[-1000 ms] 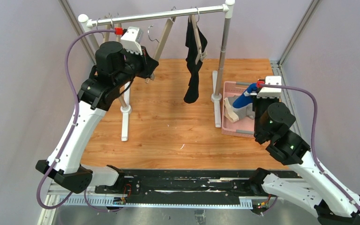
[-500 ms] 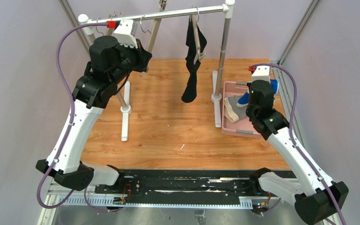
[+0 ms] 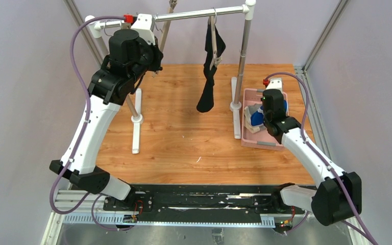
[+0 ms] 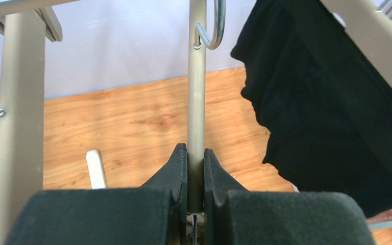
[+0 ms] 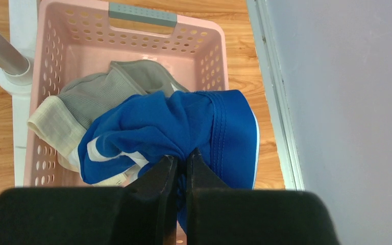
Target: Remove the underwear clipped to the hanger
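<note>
The black briefs [image 3: 207, 76] hang from a beige hanger [image 3: 213, 38] on the rail; they also show in the left wrist view [image 4: 332, 112]. My left gripper [image 4: 195, 153] is shut on the thin bar of an empty beige hanger [image 4: 196, 97], held high by the rail [image 3: 155, 53]. My right gripper [image 5: 181, 158] is shut on the bright blue briefs [image 5: 173, 125] and holds them low over the pink basket [image 5: 56, 51]. The light grey briefs [image 5: 102, 94] lie in that basket under the blue ones.
The clothes rack has a silver rail [image 3: 194, 14], a right post [image 3: 241, 56] and white feet [image 3: 136, 130] on the wooden table. The pink basket [image 3: 250, 142] sits by the right post, close to the right wall [image 5: 347, 102].
My right gripper has swung left and down, bringing the blue briefs onto the grey ones in the basket. My left gripper has lifted the empty hanger up and back toward the rail.
</note>
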`<act>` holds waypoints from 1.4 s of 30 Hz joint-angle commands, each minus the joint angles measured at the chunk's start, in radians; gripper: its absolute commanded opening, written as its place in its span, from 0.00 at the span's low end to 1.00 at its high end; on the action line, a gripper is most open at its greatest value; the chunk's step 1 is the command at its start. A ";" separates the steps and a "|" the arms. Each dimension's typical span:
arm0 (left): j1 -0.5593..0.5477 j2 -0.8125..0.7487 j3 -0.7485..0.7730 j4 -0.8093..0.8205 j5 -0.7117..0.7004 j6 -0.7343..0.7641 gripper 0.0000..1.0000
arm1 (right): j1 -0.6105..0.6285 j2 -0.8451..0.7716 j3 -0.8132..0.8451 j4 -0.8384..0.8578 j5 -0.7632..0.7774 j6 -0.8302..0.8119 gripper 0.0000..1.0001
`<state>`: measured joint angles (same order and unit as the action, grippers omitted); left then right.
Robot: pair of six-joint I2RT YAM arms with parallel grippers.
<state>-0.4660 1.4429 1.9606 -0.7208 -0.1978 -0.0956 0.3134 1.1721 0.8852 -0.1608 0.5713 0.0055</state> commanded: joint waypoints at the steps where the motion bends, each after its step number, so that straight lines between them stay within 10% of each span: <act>1: 0.029 0.035 0.064 -0.011 -0.021 0.016 0.00 | -0.027 0.027 -0.012 0.008 -0.048 0.038 0.00; 9: 0.072 0.055 0.055 -0.010 0.019 -0.004 0.16 | -0.054 0.122 -0.005 -0.036 -0.088 0.078 0.04; 17: 0.072 -0.022 -0.012 0.046 0.066 -0.008 0.33 | -0.054 0.092 0.004 -0.053 -0.105 0.079 0.76; 32: 0.067 -0.206 -0.011 0.091 0.118 0.029 0.26 | -0.052 -0.117 -0.028 -0.016 -0.161 0.081 0.77; 42: -0.200 0.169 0.435 -0.023 0.105 0.186 0.29 | -0.020 -0.222 -0.028 -0.046 -0.163 0.067 0.76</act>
<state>-0.6163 1.4620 2.2894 -0.6949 -0.1089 0.0200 0.2794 0.9943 0.8715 -0.1928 0.3981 0.0784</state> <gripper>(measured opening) 0.276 0.760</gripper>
